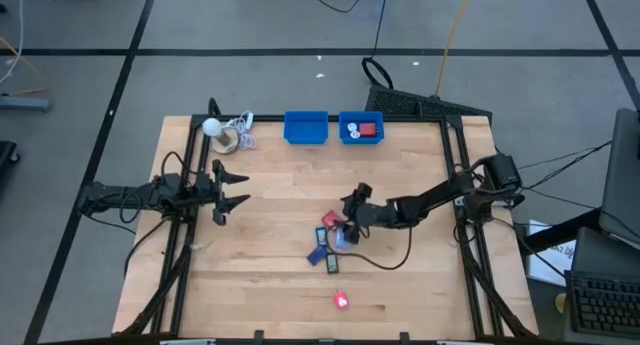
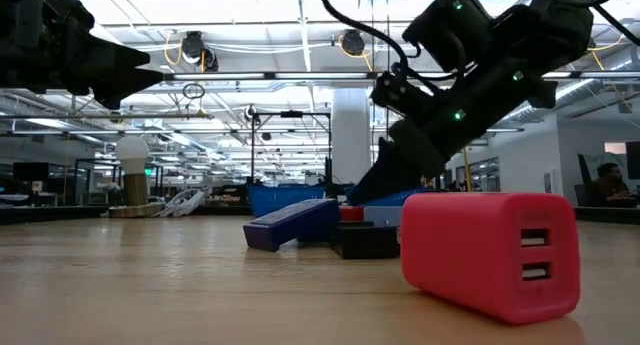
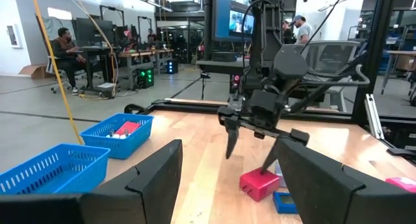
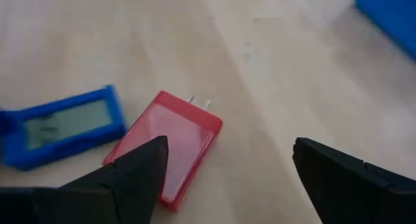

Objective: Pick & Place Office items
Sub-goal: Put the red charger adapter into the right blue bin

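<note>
The right gripper (image 1: pixel 352 207) hangs low over the cluster of small office items near the middle of the wooden table (image 1: pixel 270 285). Its jaws stand wide apart and hold nothing. Seen from the right wrist, its left finger overlaps a flat red charger (image 4: pixel 170 149) with 2 metal prongs, which lies flat on the wood just beside a blue device with a grey screen (image 4: pixel 65 125). From the left wrist, one finger comes down close to that red charger (image 3: pixel 260 183), with another blue piece (image 3: pixel 284 200) next to it.

In the overhead view the cluster holds the red charger (image 1: pixel 331 220), a light blue block (image 1: pixel 345 235) and 3 dark blue rectangles (image 1: pixel 317 248), one of them with a green-white bit (image 1: pixel 333 264) at its end. Another red block (image 1: pixel 342 301) with 2 USB ports lies apart, nearer the front edge.

At the back edge sit 2 blue bins; the left bin (image 1: pixel 306 127) looks bare, the right bin (image 1: pixel 361 127) holds a red piece and 2 white round pieces. A white ball with a coiled cord (image 1: pixel 225 133) rests near the back left corner.

The left gripper (image 1: pixel 232 192) hovers over the left side of the table, well apart from the items, jaws open and holding nothing.
</note>
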{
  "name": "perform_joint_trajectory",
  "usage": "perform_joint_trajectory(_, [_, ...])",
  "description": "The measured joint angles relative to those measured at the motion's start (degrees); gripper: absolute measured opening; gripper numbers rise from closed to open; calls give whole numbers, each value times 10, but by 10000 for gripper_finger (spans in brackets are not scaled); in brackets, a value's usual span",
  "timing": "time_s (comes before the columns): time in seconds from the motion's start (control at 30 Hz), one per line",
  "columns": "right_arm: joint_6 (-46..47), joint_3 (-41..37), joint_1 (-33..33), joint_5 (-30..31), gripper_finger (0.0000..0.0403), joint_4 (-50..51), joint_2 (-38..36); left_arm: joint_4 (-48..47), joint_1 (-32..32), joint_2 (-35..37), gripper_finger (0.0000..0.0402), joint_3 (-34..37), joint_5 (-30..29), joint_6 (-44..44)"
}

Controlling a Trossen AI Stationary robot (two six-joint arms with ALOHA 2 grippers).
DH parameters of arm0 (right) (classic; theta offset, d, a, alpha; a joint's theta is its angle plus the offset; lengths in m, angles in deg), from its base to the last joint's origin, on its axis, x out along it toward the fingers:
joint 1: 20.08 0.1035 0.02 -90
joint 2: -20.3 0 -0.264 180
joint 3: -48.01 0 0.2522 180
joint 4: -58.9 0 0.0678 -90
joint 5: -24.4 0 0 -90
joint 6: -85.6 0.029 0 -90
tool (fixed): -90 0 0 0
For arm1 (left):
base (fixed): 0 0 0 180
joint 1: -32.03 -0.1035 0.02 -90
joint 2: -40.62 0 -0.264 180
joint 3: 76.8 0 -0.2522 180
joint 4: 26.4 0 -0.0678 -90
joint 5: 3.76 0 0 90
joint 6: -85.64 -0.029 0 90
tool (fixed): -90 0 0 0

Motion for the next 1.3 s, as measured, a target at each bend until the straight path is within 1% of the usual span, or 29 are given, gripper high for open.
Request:
perform_joint_trajectory(0.2, [-2,0,-1,83,318,57,-7,0,0,0,255,0,0,1])
perform_joint_trajectory(0.43, [-35,-2,-1,179,318,52,-7,0,0,0,255,0,0,0])
perform_joint_trajectory(0.5, [-25,-2,-2,205,318,53,-17,0,0,0,255,0,0,0])
perform_joint_trajectory(0.57, [12,-2,-2,218,318,46,-30,0,0,0,255,0,0,0])
perform_joint_trajectory(0.7, [98,-2,-1,202,318,47,-53,0,0,0,255,0,0,0])
perform_joint_trajectory(0.87, [177,0,-11,99,318,38,-49,0,0,0,255,0,0,0])
perform_joint_trajectory(0.93, [204,9,-16,78,318,35,-31,0,0,0,255,0,0,0])
perform_joint_trajectory(1.0, [213,14,-16,77,318,42,-19,0,0,0,255,0,0,0])
perform_joint_trajectory(1.17, [190,39,-16,77,318,37,10,0,0,0,255,0,0,0])
perform_joint_trajectory(1.3, [191,48,-24,77,318,40,32,0,0,0,255,0,0,-1])
